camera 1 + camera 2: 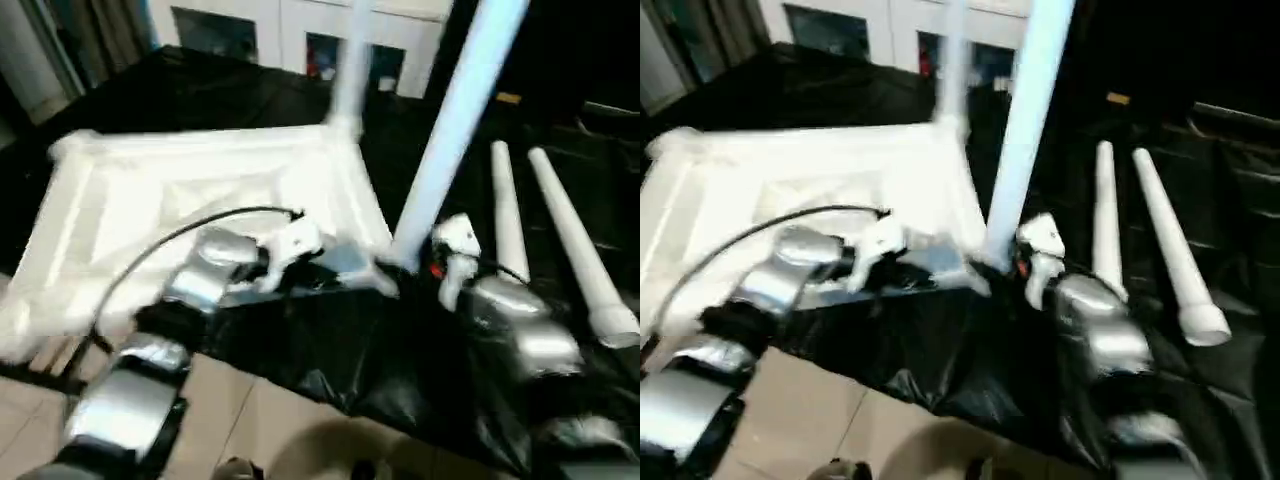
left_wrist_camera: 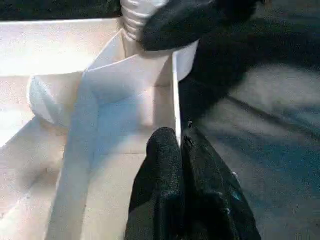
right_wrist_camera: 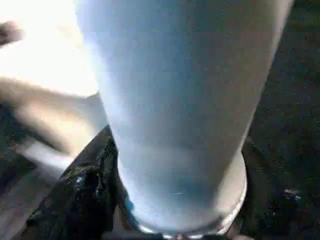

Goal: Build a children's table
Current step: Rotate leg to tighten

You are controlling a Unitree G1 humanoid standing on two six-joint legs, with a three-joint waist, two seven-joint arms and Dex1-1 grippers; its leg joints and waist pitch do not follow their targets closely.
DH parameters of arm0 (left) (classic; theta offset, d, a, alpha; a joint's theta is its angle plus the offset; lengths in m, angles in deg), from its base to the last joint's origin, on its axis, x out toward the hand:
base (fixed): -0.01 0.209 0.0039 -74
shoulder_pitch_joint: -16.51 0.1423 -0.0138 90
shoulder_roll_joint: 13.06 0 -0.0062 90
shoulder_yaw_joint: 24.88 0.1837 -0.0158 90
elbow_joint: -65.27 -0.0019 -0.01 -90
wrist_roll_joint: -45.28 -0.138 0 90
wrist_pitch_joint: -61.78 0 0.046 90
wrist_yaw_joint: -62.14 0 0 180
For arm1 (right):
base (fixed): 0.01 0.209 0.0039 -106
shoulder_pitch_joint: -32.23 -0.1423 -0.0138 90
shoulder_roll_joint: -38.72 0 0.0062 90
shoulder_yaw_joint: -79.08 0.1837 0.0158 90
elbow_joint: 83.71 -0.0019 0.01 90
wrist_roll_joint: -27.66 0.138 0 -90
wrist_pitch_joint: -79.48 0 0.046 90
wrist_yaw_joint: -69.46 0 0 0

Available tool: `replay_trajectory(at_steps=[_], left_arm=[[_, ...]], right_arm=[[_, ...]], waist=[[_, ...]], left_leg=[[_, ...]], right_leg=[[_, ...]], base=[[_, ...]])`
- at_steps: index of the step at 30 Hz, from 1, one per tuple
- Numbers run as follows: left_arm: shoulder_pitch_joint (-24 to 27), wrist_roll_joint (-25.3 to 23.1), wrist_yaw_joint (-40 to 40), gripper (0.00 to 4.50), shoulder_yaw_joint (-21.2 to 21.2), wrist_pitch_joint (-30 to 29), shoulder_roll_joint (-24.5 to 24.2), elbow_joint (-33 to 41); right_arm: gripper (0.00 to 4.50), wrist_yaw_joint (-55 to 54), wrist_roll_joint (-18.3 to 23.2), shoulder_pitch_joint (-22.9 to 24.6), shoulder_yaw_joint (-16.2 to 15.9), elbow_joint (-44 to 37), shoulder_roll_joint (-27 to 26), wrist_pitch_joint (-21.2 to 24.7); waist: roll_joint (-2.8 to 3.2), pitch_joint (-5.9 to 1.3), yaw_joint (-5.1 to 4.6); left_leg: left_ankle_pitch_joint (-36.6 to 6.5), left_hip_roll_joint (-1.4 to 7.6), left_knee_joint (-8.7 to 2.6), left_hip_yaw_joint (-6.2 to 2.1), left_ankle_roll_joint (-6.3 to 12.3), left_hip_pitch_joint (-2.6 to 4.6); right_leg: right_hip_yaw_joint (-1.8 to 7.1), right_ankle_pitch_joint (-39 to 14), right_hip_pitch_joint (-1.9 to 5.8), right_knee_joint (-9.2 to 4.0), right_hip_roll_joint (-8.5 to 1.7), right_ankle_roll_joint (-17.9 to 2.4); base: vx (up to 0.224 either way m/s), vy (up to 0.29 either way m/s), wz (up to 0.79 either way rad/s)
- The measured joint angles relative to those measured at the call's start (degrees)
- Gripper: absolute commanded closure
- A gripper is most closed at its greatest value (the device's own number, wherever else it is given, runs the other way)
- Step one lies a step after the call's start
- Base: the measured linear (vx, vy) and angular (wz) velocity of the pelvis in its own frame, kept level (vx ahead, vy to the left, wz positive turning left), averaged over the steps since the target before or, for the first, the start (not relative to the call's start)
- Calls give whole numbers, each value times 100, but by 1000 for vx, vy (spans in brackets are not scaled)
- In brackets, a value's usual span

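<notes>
While the white plastic rectangular table top (image 1: 190, 215) lay ribbed underside up on the black-draped counter (image 1: 330, 350), it took up the left half of the scene, its near edge close to the counter's front. The robot's silver left forearm (image 1: 190, 285) reached in over that near edge, a black cable (image 1: 170, 235) arching above it. There was the left claw (image 2: 181, 150), its two black fingers nearly together, their tips pinching the thin upright wall beside the top's near right corner. At the far right corner, one long white tube leg (image 1: 350, 65) stood upright in its socket. A step to the right, a second white tube leg (image 1: 455, 120) rose from the near right corner, leaning slightly away from the top. The right claw (image 1: 452, 262) sat at that leg's base; from the right wrist, the pale tube (image 3: 185, 110) stood between the two black fingers (image 3: 85, 195), one on either side, though whether they actually clamped it could not be told. Further right, two more tapered white tube legs (image 1: 560, 235) lay side by side on the black cover, wide ends toward the robot, apart from the top.
</notes>
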Motion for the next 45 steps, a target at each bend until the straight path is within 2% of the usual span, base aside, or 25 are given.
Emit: replay_trajectory(at_steps=[4,7,9,13,15,16,21,26,33,40,42,45], left_arm=[[-87,-139,-748,450,-66,-256,336,-47],[-154,-199,-1101,450,-60,-315,517,-117],[-156,-220,-1169,450,-45,-308,548,-117],[-153,-254,-1208,450,-12,-248,551,-122],[-145,-257,-1204,450,-5,-218,543,-123],[-137,-256,-1171,450,-3,-208,530,-106],[-16,-229,-789,450,2,-34,331,49],[87,-127,-80,450,14,413,-39,51],[217,117,1068,450,114,682,-368,247],[234,222,1632,450,175,859,-518,268],[253,238,1744,450,179,939,-566,268],[257,257,1804,450,181,957,-585,268]], right_arm=[[174,-1269,-173,-341,224,465,-413,-150],[174,-1797,-258,-539,349,686,-553,-206],[118,-1875,-314,-543,359,731,-568,-296],[96,-1842,-375,-545,358,785,-589,-373],[71,-1778,-376,-551,358,876,-575,-507],[59,-1679,-378,-550,351,914,-546,-574],[59,-685,-359,-476,135,870,-197,-696],[59,739,-182,-108,-118,367,297,-625],[59,2396,17,178,-612,-272,961,-482],[130,3218,76,311,-811,-708,1355,-252],[139,3315,81,356,-815,-789,1355,-193],[165,3316,97,398,-814,-899,1356,-77]], waist=[[14,-6,16],[28,-13,37],[30,-14,55],[29,-13,53],[29,-13,50],[30,-13,47],[37,-9,9],[37,-4,-4],[35,6,41],[32,8,111],[33,7,148],[33,7,151]], left_leg=[[1,0,-5,-1,1,0],[13,-8,-7,2,33,-9],[9,-11,-7,5,44,-10],[9,-12,-3,5,43,-10],[9,-11,-4,5,43,-9],[9,-11,-5,5,43,-10],[7,-9,-15,5,49,-13],[8,0,-23,1,49,-27],[8,2,-10,3,49,-29],[3,4,3,4,57,-59],[3,5,4,4,57,-64],[3,6,11,4,58,-70]], right_leg=[[0,6,4,1,0,-11],[3,2,4,-7,-7,-8],[7,-2,5,-9,-9,-9],[8,-2,5,-7,-10,-9],[8,-2,6,-8,-10,-8],[8,-2,6,-9,-10,-8],[7,-9,3,-9,-6,-4],[4,-13,2,-2,5,-4],[4,-13,-8,-7,3,-4],[4,-13,-35,-3,3,-5],[3,-13,-41,1,3,-5],[3,-12,-46,5,3,-6]], base=[[0,0,0],[0,0,0],[0,0,0],[0,0,0],[0,0,0],[0,0,0],[0,0,0],[0,0,0],[0,0,0],[0,0,0],[0,0,0],[0,0,0]])
